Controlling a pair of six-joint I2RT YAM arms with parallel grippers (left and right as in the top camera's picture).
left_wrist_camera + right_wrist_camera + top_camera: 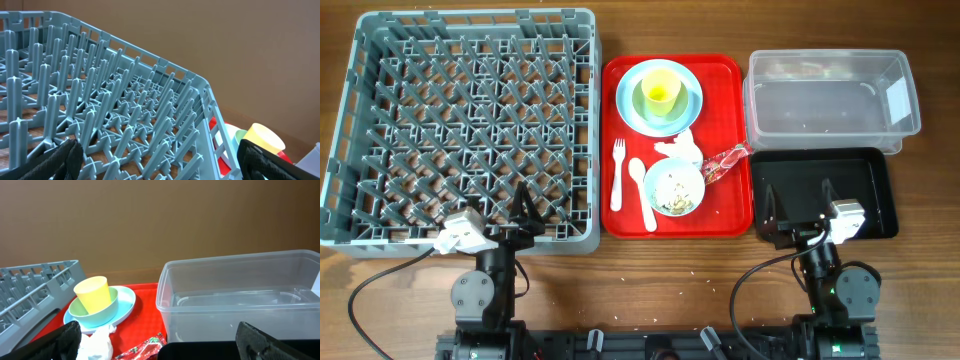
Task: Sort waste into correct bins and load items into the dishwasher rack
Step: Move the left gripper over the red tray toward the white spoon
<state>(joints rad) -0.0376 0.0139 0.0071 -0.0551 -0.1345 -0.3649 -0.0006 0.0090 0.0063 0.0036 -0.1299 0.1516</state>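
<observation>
Rack [480, 20] of grey lattice fills the desk's [920, 300] left half. At mid-desk a red tray [722, 212] carries a plate [625, 100] with a stacked bowl [688, 100] and yellow cup [660, 93], plus a napkin [680, 148], wrapper [725, 160], crumb bowl [672, 187], fork [617, 175] and spoon [643, 190]. The clear tub [820, 105] sits at the far right corner, the black tray [860, 180] nearer. The left tool [159, 164] and right tool [162, 342] gape wide at the near edge, holding nothing.
</observation>
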